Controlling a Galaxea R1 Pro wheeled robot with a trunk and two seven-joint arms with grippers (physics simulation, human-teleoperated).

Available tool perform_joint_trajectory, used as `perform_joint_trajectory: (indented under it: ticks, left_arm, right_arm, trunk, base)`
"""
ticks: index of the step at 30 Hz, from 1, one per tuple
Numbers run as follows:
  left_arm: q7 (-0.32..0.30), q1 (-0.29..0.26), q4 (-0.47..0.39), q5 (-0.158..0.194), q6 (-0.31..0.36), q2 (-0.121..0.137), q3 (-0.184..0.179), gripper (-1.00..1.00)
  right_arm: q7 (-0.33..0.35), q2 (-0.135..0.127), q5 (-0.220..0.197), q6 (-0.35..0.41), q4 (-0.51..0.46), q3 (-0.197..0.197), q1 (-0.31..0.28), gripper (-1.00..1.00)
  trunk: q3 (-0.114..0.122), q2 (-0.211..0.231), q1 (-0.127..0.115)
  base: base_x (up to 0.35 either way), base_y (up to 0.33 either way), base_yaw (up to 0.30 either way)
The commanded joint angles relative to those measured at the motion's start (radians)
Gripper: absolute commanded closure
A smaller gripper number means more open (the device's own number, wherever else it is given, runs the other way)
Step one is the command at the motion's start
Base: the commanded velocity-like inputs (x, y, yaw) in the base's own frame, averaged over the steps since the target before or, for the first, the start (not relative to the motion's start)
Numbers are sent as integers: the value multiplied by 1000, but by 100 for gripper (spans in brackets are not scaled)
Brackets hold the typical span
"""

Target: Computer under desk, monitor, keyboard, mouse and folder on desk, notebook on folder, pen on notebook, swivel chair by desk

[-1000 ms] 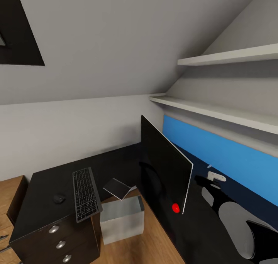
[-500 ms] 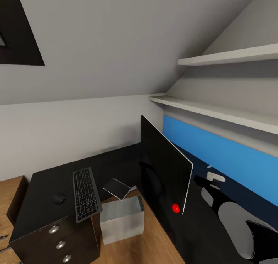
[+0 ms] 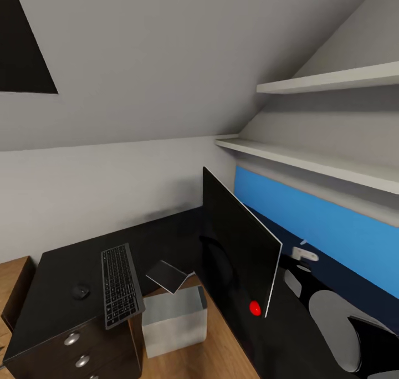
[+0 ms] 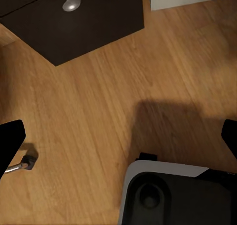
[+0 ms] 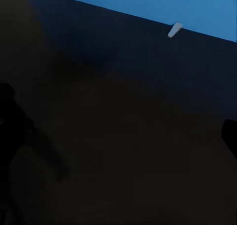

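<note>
Monitor (image 3: pixel 235 246) is leaning off my right arm's side — keyboard (image 3: pixel 118 283) lying lengthwise away from me.
I'm seeing both grippers spread, empty.

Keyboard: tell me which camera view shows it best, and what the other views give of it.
The head view. There the keyboard lies whole on the dark desk, keys visible, beside the mouse. The left wrist view looks down at wooden floor and a drawer front; the right wrist view faces a dark surface below a blue panel. Neither includes the keyboard.

Soft, even light on the pale walls; the black desk (image 3: pixel 61 273) swallows detail, and the right wrist view is murky.
</note>
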Motion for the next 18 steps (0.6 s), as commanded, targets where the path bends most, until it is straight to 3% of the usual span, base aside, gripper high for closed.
perform_joint_trajectory:
  ticks: [1, 8, 18]
  left_arm:
    - [6, 0, 0, 4, -2, 0, -9, -100]
    - [6, 0, 0, 4, -2, 0, -7, -100]
    - [7, 0, 0, 4, -2, 0, -6, -100]
  right_arm:
    - [-2, 3, 0, -4, 1, -2, 0, -100]
    - [-4, 15, 3, -5, 1, -1, 0, -100]
    - [-5, 18, 3, -5, 0, -1, 0, -100]
  trunk:
    - [0, -1, 0]
    - [0, -1, 0]
    - [0, -1, 0]
  base:
    - [17, 0, 4]
    - [8, 0, 85]
    - [1, 0, 246]
